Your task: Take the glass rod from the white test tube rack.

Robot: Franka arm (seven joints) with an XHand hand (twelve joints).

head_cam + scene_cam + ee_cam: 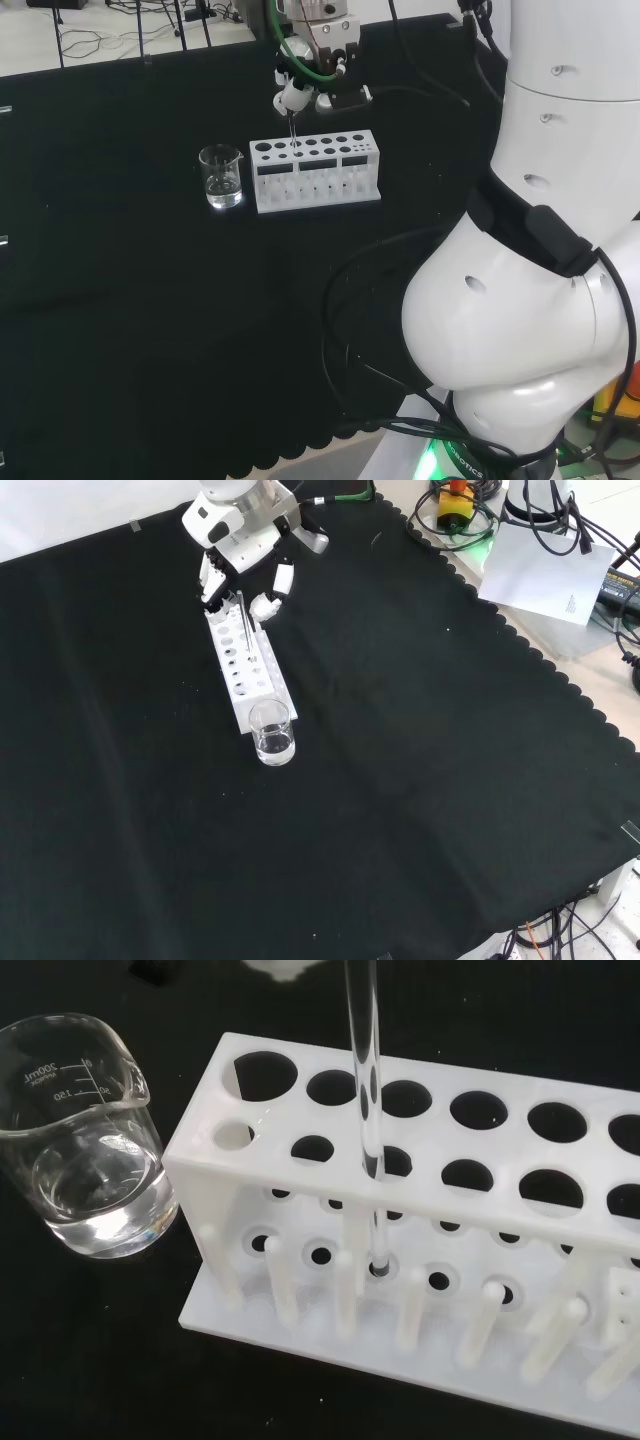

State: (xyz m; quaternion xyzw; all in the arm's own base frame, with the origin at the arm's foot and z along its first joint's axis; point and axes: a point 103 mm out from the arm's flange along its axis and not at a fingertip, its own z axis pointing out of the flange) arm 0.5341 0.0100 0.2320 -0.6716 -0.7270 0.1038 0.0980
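Clear cylindrical glass rod (364,1070), white perforated rack (520,1175)

Beaker (85,1150) beside the rack: printed graduation scale on the glass wall, seen reversed through the glass in the wrist view. Legible marks: "200ml" at top, "150" below, "50" lower. Other print illegible.

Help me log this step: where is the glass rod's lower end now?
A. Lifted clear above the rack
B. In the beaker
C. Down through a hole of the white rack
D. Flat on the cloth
C: in the wrist view the glass rod passes down through a hole of the white rack, its tip at the base plate.
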